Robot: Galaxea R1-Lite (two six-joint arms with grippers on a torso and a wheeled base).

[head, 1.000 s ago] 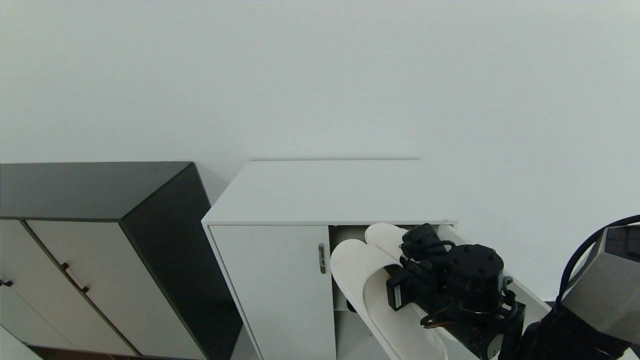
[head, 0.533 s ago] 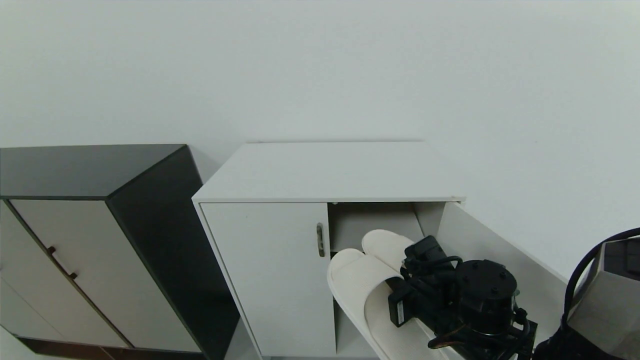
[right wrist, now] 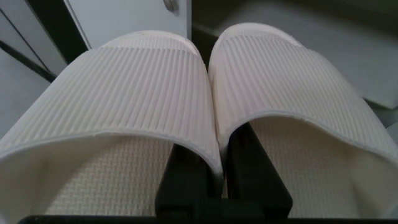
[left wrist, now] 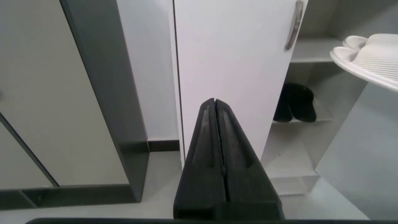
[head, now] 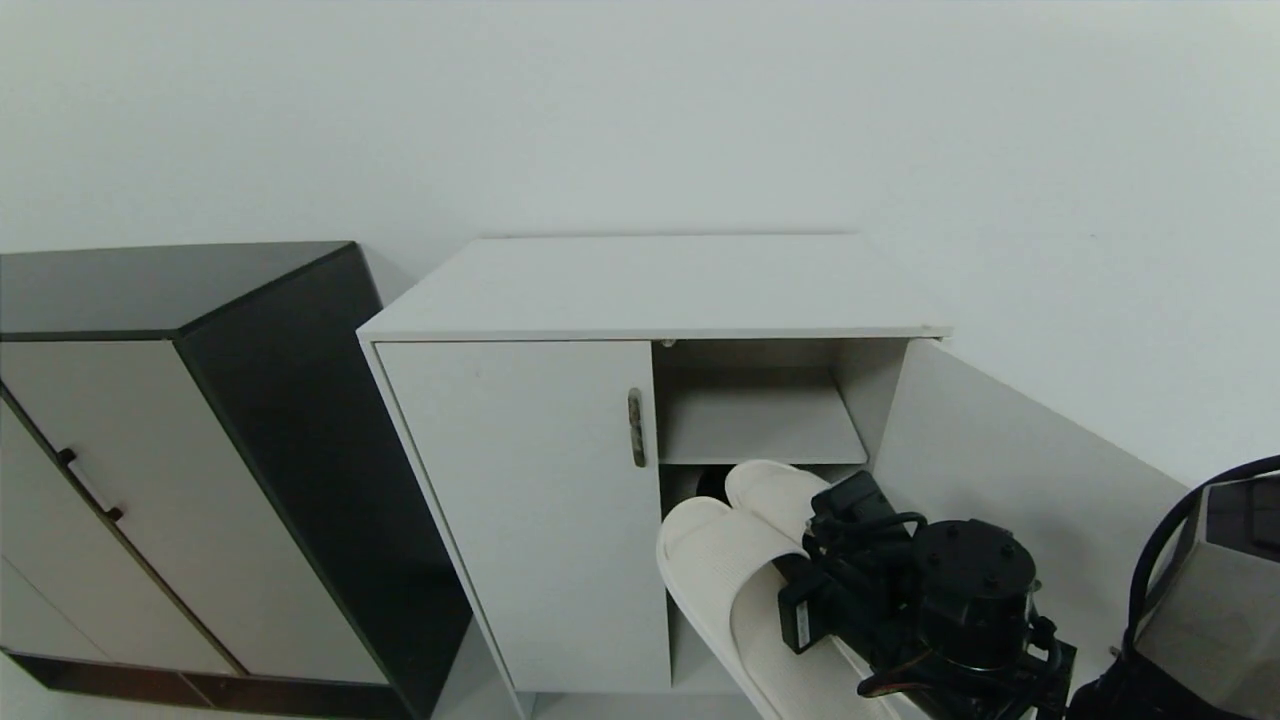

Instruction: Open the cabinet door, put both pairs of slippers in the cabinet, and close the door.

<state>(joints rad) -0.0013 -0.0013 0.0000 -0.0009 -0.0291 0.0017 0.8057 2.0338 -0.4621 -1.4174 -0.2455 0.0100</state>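
- The right gripper (right wrist: 222, 177) is clamping the white slippers (head: 722, 560) by their inner edges, just in front of the cabinet (head: 650, 285) and its open doorway.
- Placing seems to be under way — next the pair needs carrying inside onto the upper shelf (head: 750, 425) (it is looking bare), then releasing.
- The left wrist view is adding the left gripper (left wrist: 215, 112), pressed closed on nothing, and a dark pair (left wrist: 295, 102) sitting low inside the cabinet.
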